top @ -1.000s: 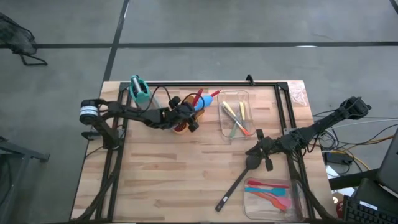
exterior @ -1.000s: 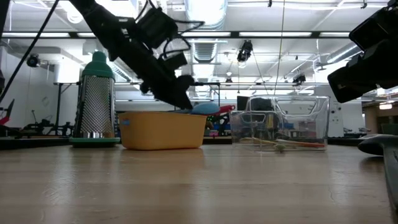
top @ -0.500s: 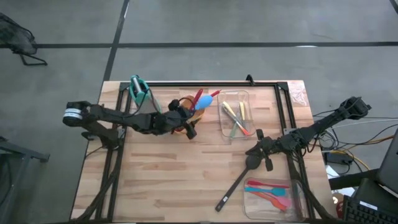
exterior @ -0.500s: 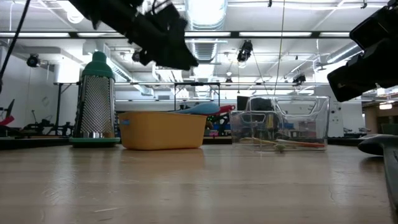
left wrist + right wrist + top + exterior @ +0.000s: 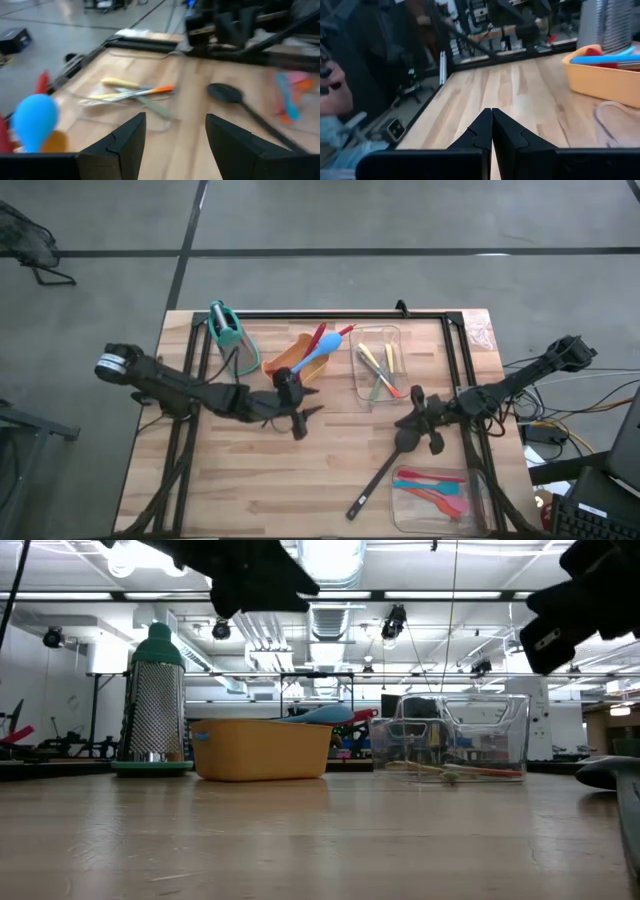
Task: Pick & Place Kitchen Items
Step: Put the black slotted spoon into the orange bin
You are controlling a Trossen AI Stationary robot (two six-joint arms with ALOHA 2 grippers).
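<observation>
Hovering my left gripper [image 5: 305,415] part open, frame center | right gripper [image 5: 418,423] pinched shut beside black ladle [image 5: 385,470], holding nothing

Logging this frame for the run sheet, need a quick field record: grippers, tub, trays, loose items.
left gripper: open, empty, over bare table near the orange tub
right gripper: shut, empty, above the black ladle
orange tub contents: blue spoon, red utensils
far clear tray: yellow, green and orange-tipped pieces
near clear tray: pink, orange and teal spatulas
grater: upright, far left corner
</observation>
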